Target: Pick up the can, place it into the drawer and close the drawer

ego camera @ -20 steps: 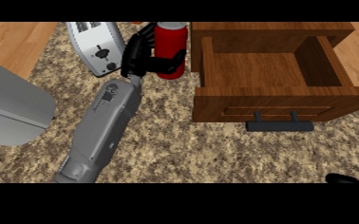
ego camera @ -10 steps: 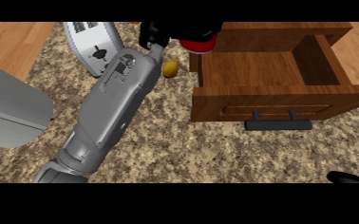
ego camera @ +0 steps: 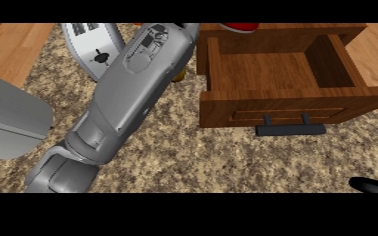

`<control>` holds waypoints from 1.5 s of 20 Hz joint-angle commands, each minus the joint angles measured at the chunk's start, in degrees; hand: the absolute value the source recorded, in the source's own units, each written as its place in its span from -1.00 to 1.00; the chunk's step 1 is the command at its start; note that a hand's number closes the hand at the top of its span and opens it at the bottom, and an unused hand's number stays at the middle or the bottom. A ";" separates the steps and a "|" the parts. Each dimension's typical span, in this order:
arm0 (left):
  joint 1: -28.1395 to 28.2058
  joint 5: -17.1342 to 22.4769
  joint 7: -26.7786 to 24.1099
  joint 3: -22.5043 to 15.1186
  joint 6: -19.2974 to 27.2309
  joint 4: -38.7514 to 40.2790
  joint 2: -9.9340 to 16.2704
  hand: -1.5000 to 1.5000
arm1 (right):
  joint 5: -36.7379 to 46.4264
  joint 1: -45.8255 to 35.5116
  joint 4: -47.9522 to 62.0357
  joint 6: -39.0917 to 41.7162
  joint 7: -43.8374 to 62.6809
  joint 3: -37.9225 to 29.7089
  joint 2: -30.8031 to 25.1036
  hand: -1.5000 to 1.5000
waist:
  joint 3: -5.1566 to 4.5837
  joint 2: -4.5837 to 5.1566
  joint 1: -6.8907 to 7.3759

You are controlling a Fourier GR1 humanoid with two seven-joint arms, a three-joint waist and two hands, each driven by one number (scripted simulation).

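Note:
Only a red sliver of the can (ego camera: pixel 240 27) shows, at the picture's top edge just above the back wall of the open wooden drawer (ego camera: pixel 221 75). The drawer's inside is bare, and its black handle (ego camera: pixel 290 129) faces me. My left forearm (ego camera: pixel 129 92) runs up from the lower left to the top edge beside the drawer's left wall; the left hand is cut off above the view. At the lower right corner a black tip of my right hand (ego camera: pixel 364 184) peeks in.
A white and grey appliance (ego camera: pixel 92 45) lies at the top left, partly behind the forearm. A small yellow object (ego camera: pixel 179 75) sits between the forearm and the drawer. A grey object (ego camera: pixel 18 120) fills the left edge. The counter is speckled stone.
The left arm has stretched further up and right, carrying the can from beside the drawer's left corner to over its back wall. The hand has left the view.

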 commanded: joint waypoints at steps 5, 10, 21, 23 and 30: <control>-9.96 4.56 -1.77 -3.69 1.87 12.36 -0.03 1.00 | 0.68 -3.82 3.20 -0.73 -0.13 0.30 -0.96 -1.00 | 0.04 0.47 -1.33; -14.31 7.32 -1.24 -5.72 4.23 17.65 -0.03 1.00 | 0.30 -2.55 0.43 -0.18 0.33 1.45 -0.34 -1.00 | 0.07 0.58 -2.29; -17.52 11.57 -4.16 -10.73 13.04 22.71 -0.03 -1.00 | 1.66 -4.86 3.29 -0.56 0.65 2.89 -0.61 -1.00 | 0.15 0.89 -3.24; -17.37 12.61 -5.27 -10.04 13.02 24.27 -0.03 -1.00 | 2.26 -3.95 -0.36 -0.44 2.67 3.99 -0.85 -1.00 | 0.13 1.02 -3.94; -16.22 15.54 -9.07 -10.37 13.61 25.04 -0.03 -1.00 | 6.99 -6.90 1.45 1.61 -1.49 5.47 -4.28 -1.00 | 0.12 1.47 -4.37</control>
